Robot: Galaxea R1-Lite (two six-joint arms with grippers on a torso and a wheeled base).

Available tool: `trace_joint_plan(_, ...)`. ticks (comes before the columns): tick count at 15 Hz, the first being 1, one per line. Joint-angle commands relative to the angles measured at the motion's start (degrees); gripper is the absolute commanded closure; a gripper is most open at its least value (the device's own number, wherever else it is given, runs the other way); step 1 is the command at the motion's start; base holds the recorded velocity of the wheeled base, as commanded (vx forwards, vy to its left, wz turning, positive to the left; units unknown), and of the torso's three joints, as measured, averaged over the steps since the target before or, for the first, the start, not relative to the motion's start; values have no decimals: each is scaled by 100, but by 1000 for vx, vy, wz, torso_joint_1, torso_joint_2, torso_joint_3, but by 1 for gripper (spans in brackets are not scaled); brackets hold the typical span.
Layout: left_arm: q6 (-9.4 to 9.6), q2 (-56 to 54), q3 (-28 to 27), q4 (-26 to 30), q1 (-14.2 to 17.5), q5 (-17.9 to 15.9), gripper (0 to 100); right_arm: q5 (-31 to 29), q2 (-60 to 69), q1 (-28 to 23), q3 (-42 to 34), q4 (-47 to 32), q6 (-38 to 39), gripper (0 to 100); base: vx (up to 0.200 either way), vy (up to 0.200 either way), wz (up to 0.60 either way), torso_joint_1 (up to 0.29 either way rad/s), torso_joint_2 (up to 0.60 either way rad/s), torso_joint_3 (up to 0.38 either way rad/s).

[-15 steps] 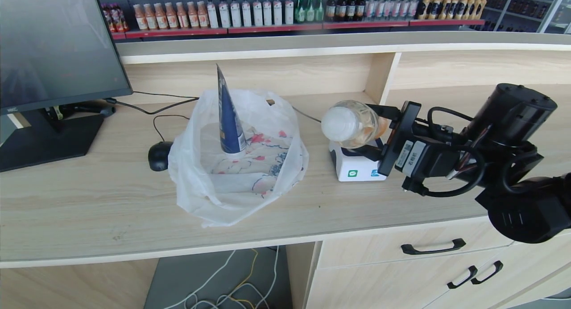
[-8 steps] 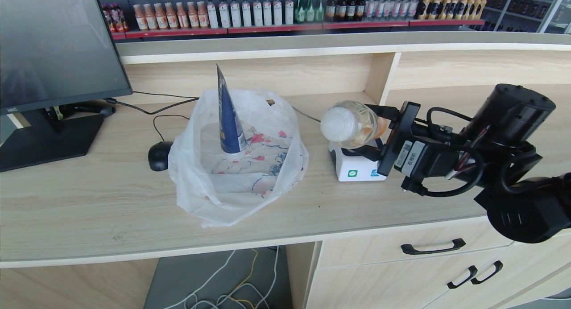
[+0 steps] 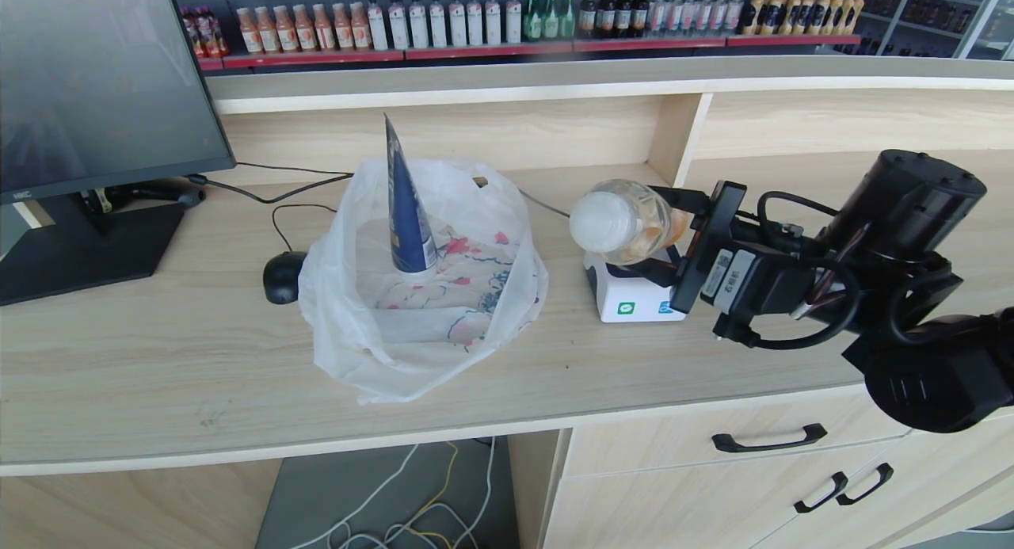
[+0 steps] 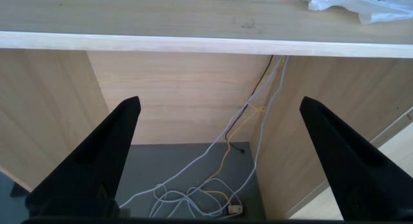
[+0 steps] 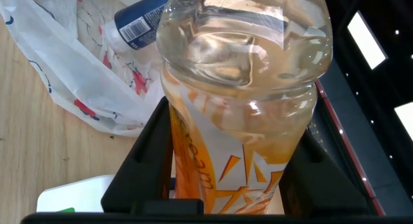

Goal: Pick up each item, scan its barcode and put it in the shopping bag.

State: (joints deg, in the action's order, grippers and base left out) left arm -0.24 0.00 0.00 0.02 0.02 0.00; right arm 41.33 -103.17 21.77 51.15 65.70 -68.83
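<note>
Right gripper (image 3: 664, 230) clamps its fingers round the labelled middle of the drink bottle (image 3: 622, 220), held sideways just above the scanner (image 3: 630, 297) beside the shopping bag (image 3: 348, 327) on the desk (image 3: 158, 359), a load likely liquid-heavy, smooth and slightly squashy, while the left gripper (image 4: 219, 104) has its fingers spread wide, empty.

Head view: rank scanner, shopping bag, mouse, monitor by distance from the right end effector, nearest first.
1. Scanner, just below the right end effector holding the bottle.
2. Shopping bag, mid-counter.
3. Mouse, left of the bag.
4. Monitor, far left.
</note>
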Motion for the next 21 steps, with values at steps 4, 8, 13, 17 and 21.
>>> trace_joint_plan(4,-2,0,0,-2,-2,0,0,7,-10,2,26,-4,62,100,0,0,0,0,0,0)
trace_joint_plan(8,-2,0,0,-2,6,0,0,-2,-1,20,97,-4,221,100,0,0,0,0,0,0)
trace_joint_plan(13,-2,0,0,6,6,0,0,-327,245,117,176,5,669,100,0,0,0,0,0,0)
trace_joint_plan(17,-2,0,0,6,6,0,0,-643,306,363,158,251,1363,100,0,0,0,0,0,0)
trace_joint_plan(21,60,0,0,6,-2,0,0,-1311,341,811,79,602,2444,100,0,0,0,0,0,0)
